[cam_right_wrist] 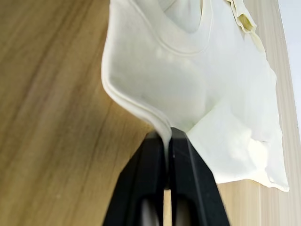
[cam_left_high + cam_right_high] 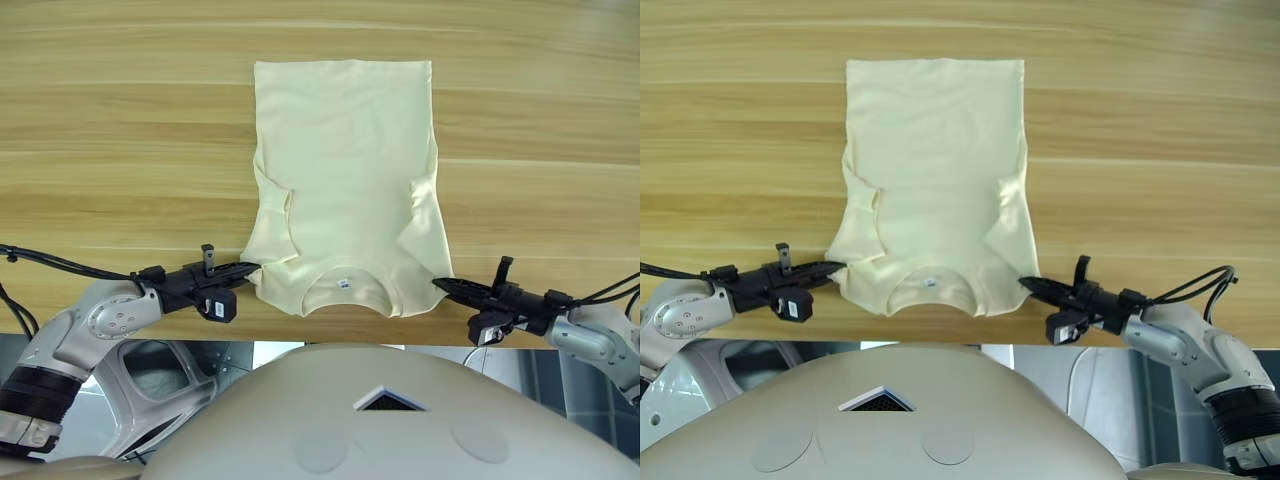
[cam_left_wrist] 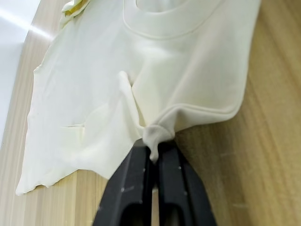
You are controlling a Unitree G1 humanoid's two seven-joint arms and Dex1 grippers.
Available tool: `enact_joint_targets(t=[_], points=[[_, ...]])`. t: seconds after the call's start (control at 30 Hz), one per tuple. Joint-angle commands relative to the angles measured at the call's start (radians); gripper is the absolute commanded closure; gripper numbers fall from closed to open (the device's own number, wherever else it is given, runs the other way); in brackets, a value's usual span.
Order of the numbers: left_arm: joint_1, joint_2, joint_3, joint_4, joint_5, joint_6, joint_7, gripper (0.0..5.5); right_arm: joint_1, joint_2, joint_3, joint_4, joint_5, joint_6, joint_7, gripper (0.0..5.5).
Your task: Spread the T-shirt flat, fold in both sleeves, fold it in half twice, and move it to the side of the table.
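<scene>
Cream T-shirt [image 2: 345, 180], sleeves folded in | left end effector [image 2: 250, 268] and right end effector [image 2: 440, 284] clamp its near corners | we hold both low, close to the table top.

Indoor workspace, perhaps a lab; the sort is not certain. A wood-grain bench [image 2: 120, 150] stands here; grey floor tiles [image 2: 225, 352] lie below its near edge.
</scene>
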Motion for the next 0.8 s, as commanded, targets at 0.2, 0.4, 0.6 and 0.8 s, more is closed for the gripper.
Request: enact_joint_targets(t=[0.2,0.4,0.6,0.8], points=[[0.05,0.004,0.008,0.04,-0.027,-0.018,-0.002,5.5,0.038,-0.026,-0.026,0.066,0.003,0.022,0.001,5.48],[0.211,0.001,0.084,-0.073,-0.11,-0.011,0.027,5.5,0.17,-0.019,-0.118,-0.011,0.07,0.026,-0.025,5.48],[0.348,-0.02,0.118,-0.202,-0.145,-0.006,0.022,5.5,0.326,0.003,-0.193,-0.145,0.135,0.041,-0.002,5.48],[0.076,-0.158,0.115,-0.062,-0.295,0.023,0.041,5.5,-0.057,0.13,-0.077,-0.151,0.381,0.13,0.069,5.48]])
